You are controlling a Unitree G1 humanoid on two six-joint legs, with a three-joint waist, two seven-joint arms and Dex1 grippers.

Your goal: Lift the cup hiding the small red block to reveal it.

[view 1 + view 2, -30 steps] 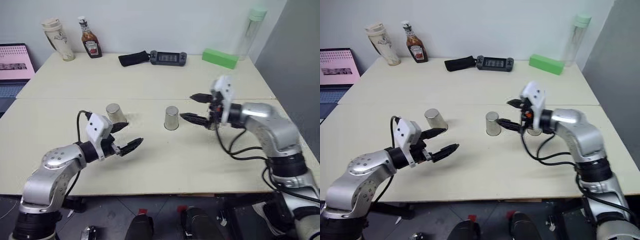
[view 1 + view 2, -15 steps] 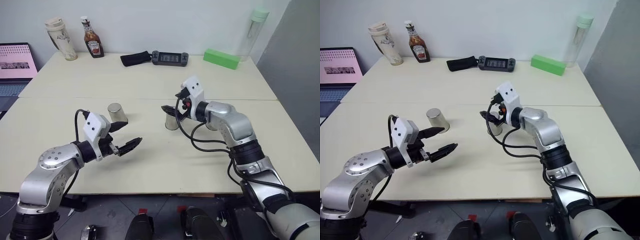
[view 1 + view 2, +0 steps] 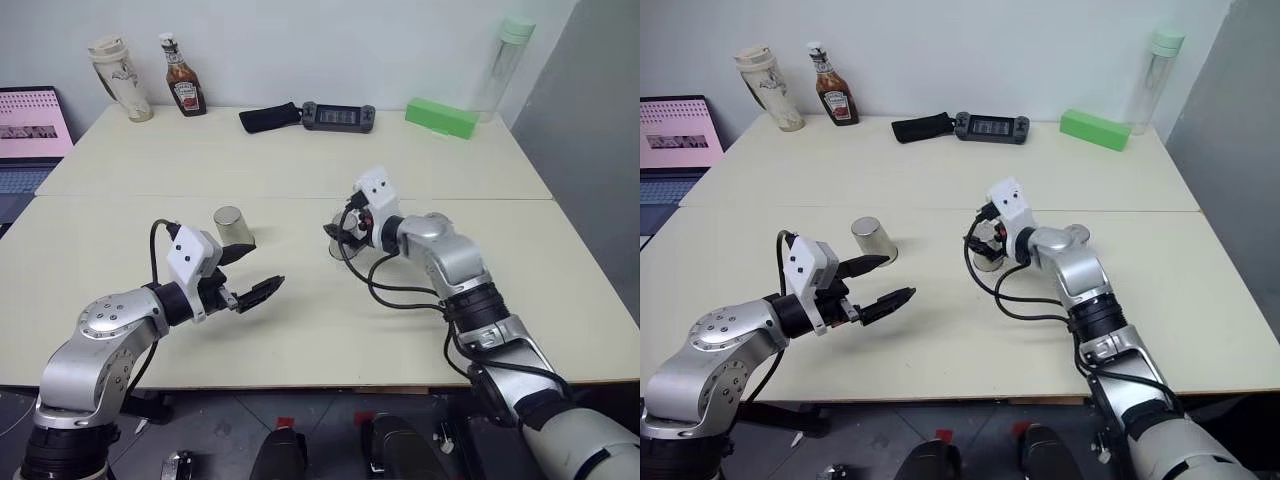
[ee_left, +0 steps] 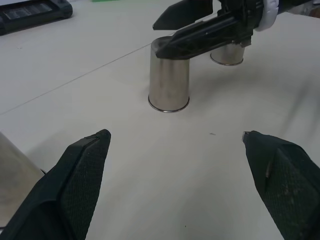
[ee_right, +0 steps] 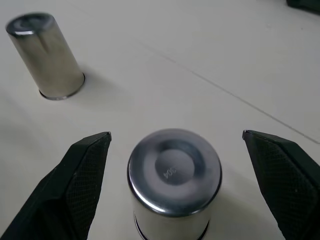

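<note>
A: Target first. Where's the cup?

B: Middle cup (image 5: 174, 181), upside down on the table (image 3: 330, 340), base up, roughly centre. Right gripper (image 3: 337, 231) is around its top, one finger on either side, jaws wide and not touching metal. Nothing gripped.

A: Red block?

B: Can't see it, so presumably it sits under one of the cups. They look identical, so I can't say whether this is the right one.

A: Other cups?

B: Left cup (image 3: 233, 226) stands well apart to the left. A third cup (image 4: 227, 54) sits just behind the right arm, to the right of the middle one.

A: Why the wide jaws?

B: My guess is it's lining up to clamp the sides before lifting straight up. Straddling the top leaves room to close evenly.

A: Left gripper?

B: Left gripper (image 3: 250, 275) hovers open over bare table, near side, pointing towards the middle cup. Empty, looks parked out of the way.

A: Surface, room?

B: Pale cream tabletop with a seam across it. Along the far edge: a tumbler with lid (image 3: 118, 77), ketchup bottle (image 3: 180, 79), black pouch (image 3: 268, 116), handheld console (image 3: 338, 115), long green block (image 3: 440, 117), tall clear bottle (image 3: 502, 62). Laptop (image 3: 28, 135) far left, white wall behind.
</note>
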